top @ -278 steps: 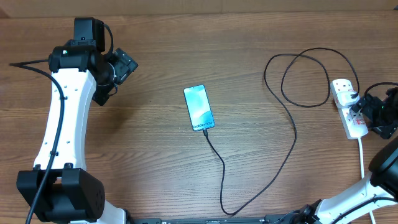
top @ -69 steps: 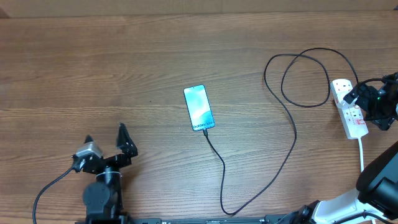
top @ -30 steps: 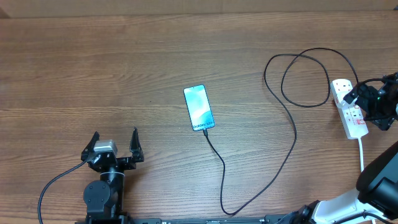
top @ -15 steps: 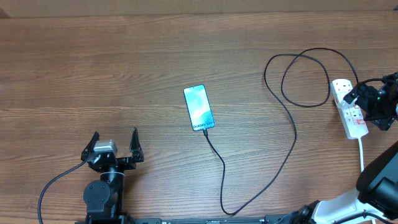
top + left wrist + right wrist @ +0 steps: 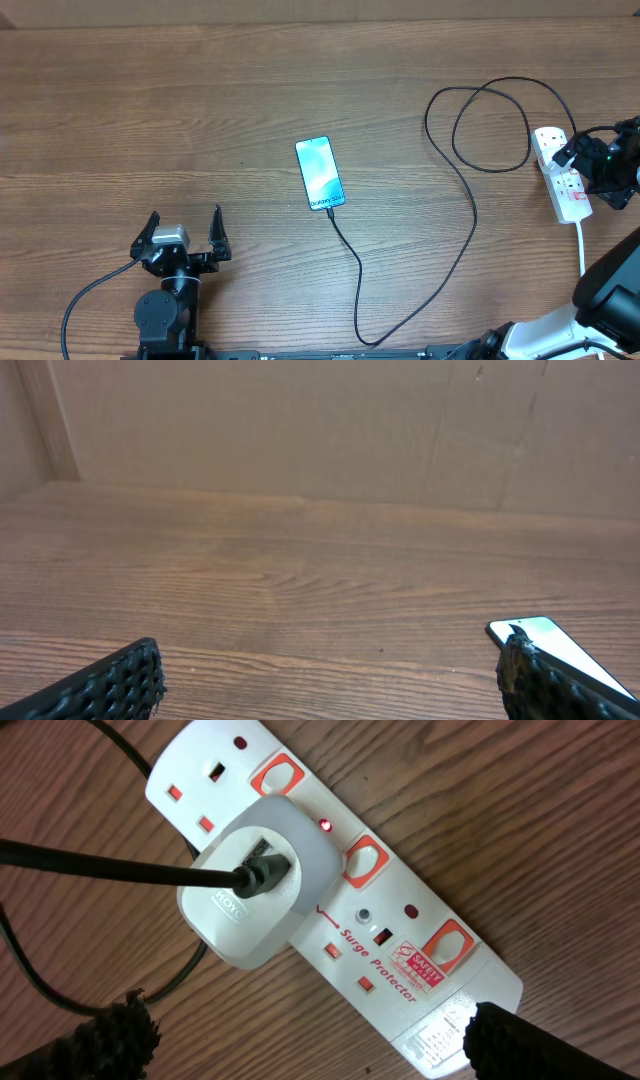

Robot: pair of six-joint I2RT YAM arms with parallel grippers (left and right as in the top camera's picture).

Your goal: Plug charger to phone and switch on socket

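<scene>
Both tools moved; phone [image 5: 319,173] lies near-far, charger [image 5: 100,861] end nearest; left tool [image 5: 185,214], right tool [image 5: 310,1038] wide, seemingly empty.

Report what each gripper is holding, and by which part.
Nothing is held. The left gripper is open over the table; the right gripper is open above the socket, gripping nothing.

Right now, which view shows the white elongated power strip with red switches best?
Right wrist: the white elongated power strip fills the frame, its red switches, a lit red lamp and the plugged-in white adapter all clear. Overhead shows the strip only small at the far right, switches unreadable. Left wrist does not show it.
</scene>
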